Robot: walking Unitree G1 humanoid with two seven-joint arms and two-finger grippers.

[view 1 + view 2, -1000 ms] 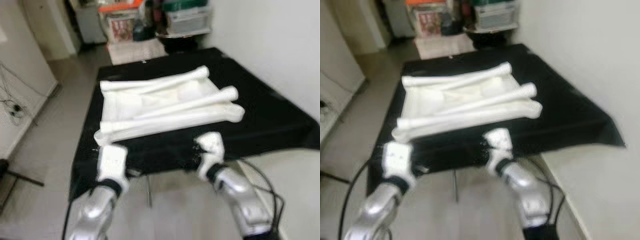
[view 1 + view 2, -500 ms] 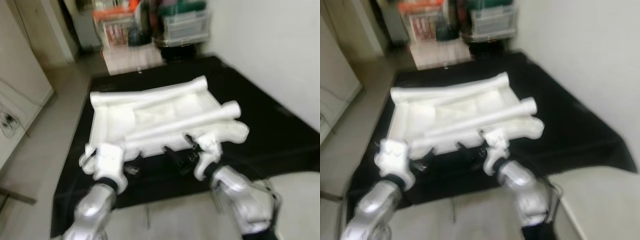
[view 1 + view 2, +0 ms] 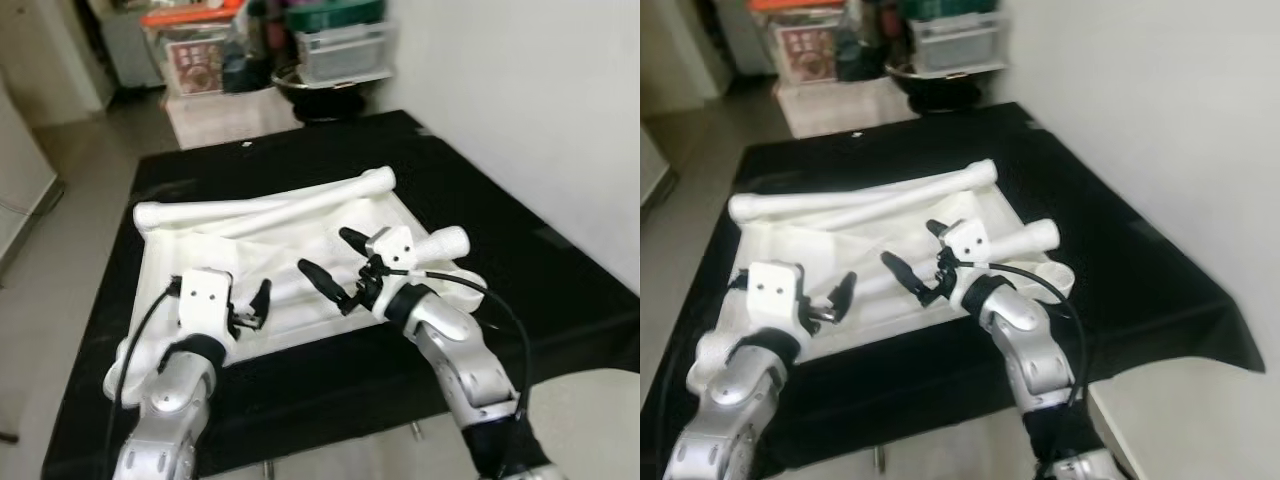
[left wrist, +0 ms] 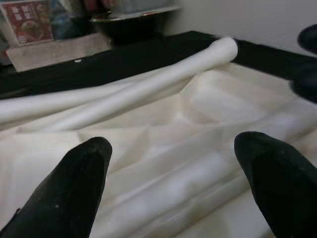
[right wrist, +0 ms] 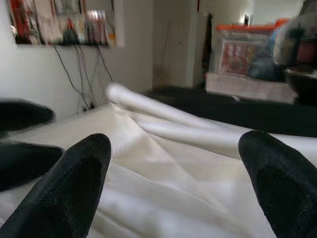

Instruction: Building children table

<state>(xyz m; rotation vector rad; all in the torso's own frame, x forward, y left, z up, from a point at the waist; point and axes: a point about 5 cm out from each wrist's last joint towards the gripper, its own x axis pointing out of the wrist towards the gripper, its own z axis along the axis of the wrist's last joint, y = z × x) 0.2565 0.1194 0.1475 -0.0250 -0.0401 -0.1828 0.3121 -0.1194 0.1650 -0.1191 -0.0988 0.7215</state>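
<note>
Lying flat on a black cloth [image 3: 560, 300] over a low surface was a white tabletop [image 3: 290, 255], with round white legs [image 3: 265, 205] resting loose across it. Both grippers hovered just above its near half, fingers spread wide and holding nothing: the left gripper [image 3: 255, 305] by the near left part, the right gripper [image 3: 330, 265] over the middle. This looked like the reaching step; next, a gripper likely needed to lower and close around one leg.

Lighting: bright, even, diffuse | Shadows: soft | Glare: white wall at 2 o'clock washed out | Focus: head views sharp; wrist-view backgrounds soft
</note>
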